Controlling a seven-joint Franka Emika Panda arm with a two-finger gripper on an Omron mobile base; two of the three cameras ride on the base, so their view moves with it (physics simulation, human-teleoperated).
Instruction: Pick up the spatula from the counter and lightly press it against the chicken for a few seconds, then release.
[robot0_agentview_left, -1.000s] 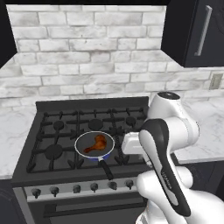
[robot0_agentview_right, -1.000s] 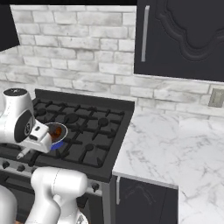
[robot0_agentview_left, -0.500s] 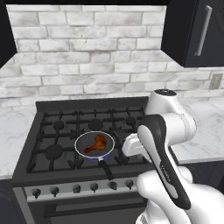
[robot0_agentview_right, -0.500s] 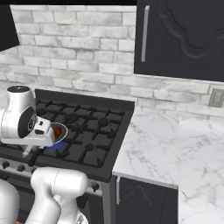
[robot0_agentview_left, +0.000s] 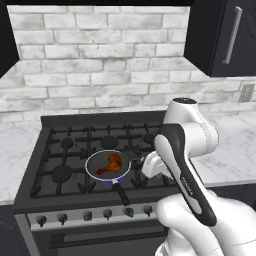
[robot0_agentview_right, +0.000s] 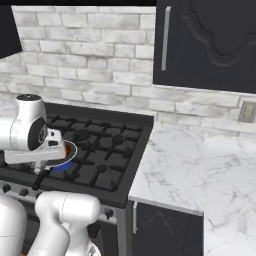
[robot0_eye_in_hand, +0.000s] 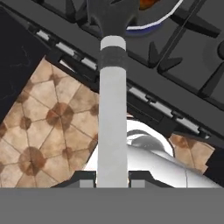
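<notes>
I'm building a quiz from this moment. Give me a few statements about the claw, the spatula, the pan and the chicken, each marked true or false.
1. The claw is shut on the spatula, gripping its handle. True.
2. The chicken lies on the marble counter. False: it lies in the pan on the stove.
3. The pan sits on a front burner, its handle pointing toward the stove's front edge. True.
4. The spatula has a dark handle and a pale head. False: the handle is pale grey and the head is dark.
</notes>
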